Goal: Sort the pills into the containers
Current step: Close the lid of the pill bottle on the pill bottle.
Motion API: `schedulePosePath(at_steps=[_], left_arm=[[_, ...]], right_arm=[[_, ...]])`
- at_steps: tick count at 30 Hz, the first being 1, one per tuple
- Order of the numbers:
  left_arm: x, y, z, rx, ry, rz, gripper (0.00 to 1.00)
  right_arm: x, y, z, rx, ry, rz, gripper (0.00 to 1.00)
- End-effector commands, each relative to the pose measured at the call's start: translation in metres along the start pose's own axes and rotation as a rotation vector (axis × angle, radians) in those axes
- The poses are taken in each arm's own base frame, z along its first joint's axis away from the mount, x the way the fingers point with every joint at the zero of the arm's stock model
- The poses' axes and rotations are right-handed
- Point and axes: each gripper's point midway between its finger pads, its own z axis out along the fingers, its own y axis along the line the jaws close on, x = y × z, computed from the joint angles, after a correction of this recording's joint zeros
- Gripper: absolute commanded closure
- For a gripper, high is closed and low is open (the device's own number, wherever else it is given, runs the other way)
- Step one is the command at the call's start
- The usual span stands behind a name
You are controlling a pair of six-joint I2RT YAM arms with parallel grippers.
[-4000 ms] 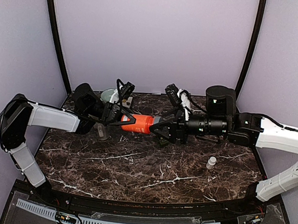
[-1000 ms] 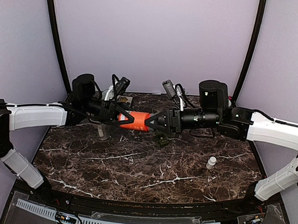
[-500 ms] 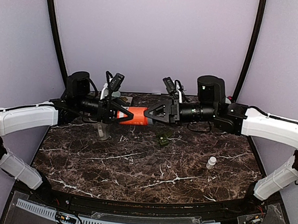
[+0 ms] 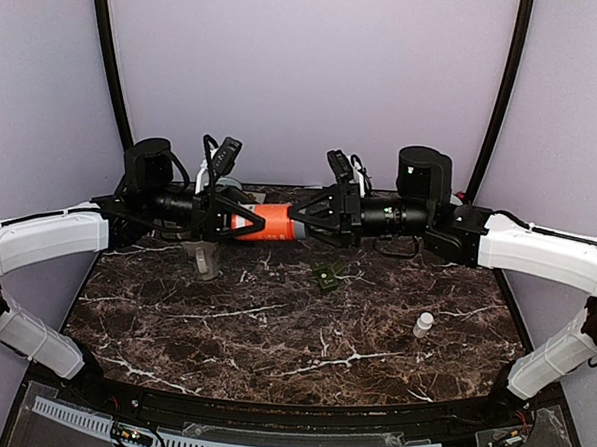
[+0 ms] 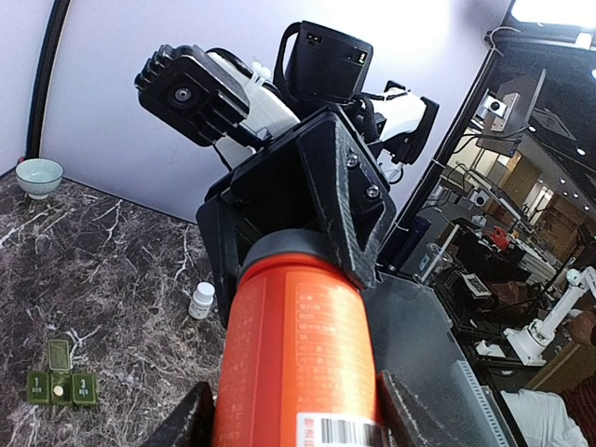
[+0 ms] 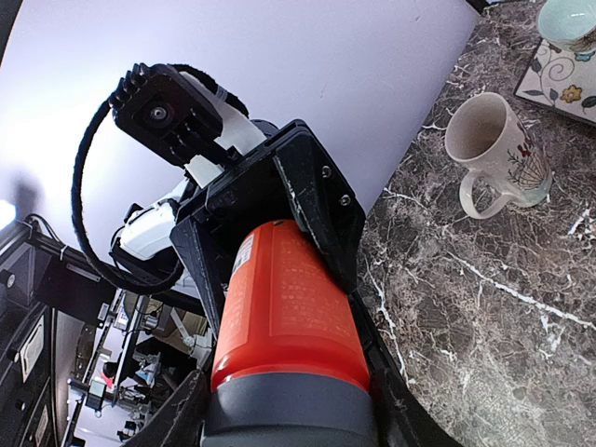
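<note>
Orange bottle (image 4: 270, 223) horizontal in air, far centre. My left pincer (image 4: 231, 220) pinches its base, my right pincer (image 4: 301, 222) its grey cap (image 6: 289, 414). Both arms stretched level, meeting. Below: green pill box (image 4: 326, 277), mug (image 4: 206, 262) left, near marble table (image 4: 272, 337) open.

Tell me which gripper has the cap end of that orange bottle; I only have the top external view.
Observer: The right gripper does. Its wrist camera shows the grey cap of the orange bottle between its fingers.
Operator: Check the left gripper's end.
Observer: The left gripper is clamped on the base end, where a barcode shows on the label.
Operator: Read me the organizer on the table.
Observer: The green pill organizer has cells marked 1 and 3, and the lid between them stands open.
</note>
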Motion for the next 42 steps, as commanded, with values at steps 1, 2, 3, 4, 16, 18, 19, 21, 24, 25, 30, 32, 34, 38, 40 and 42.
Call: schedulePosePath(at_steps=[1,2,3,4,16,18,19,21,24,25,30,32,34,38,40,42], left_arm=[[-0.018,-0.047,0.020,0.144,-0.030,0.147,1.00],[-0.019,-0.048,0.019,0.150,-0.033,0.141,1.00],[-0.020,-0.049,0.018,0.157,-0.038,0.136,1.00],[-0.022,-0.051,0.016,0.165,-0.045,0.129,1.00],[-0.032,-0.065,0.011,0.288,-0.044,0.049,1.00],[-0.032,-0.067,0.010,0.302,-0.033,0.037,1.00],[-0.032,-0.069,0.010,0.307,-0.029,0.035,1.00],[-0.031,-0.069,0.009,0.312,-0.022,0.025,1.00],[-0.030,-0.069,0.009,0.314,-0.017,0.016,1.00],[-0.029,-0.070,0.009,0.316,-0.014,0.013,1.00],[-0.026,-0.067,0.010,0.311,-0.017,-0.002,1.00],[-0.025,-0.066,0.010,0.307,-0.025,-0.008,1.00],[-0.025,-0.066,0.009,0.304,-0.040,-0.010,1.00],[-0.022,-0.065,0.008,0.313,-0.063,-0.039,1.00],[-0.021,-0.065,0.007,0.319,-0.075,-0.050,1.00],[-0.020,-0.065,0.007,0.325,-0.081,-0.068,1.00]], right_arm=[[-0.004,0.024,0.020,-0.097,-0.016,-0.072,0.83],[-0.003,0.023,0.019,-0.089,-0.015,-0.090,0.82],[-0.004,0.023,0.018,-0.076,-0.018,-0.112,0.82],[-0.003,0.021,0.017,-0.057,-0.014,-0.136,0.81],[0.004,0.010,0.003,0.022,-0.014,-0.377,0.73],[0.003,0.011,0.000,0.037,-0.021,-0.412,0.72],[0.003,0.010,-0.001,0.046,-0.023,-0.425,0.72],[0.001,0.010,-0.004,0.062,-0.033,-0.450,0.72],[0.000,0.008,-0.008,0.095,-0.040,-0.483,0.71],[-0.001,0.007,-0.009,0.104,-0.042,-0.488,0.71],[-0.005,0.008,-0.013,0.131,-0.059,-0.499,0.69],[-0.007,0.008,-0.013,0.141,-0.061,-0.501,0.69],[-0.009,0.008,-0.013,0.150,-0.062,-0.508,0.68],[-0.011,0.008,-0.015,0.176,-0.059,-0.529,0.68],[-0.011,0.007,-0.015,0.186,-0.055,-0.542,0.68],[-0.010,0.006,-0.015,0.197,-0.049,-0.552,0.68]])
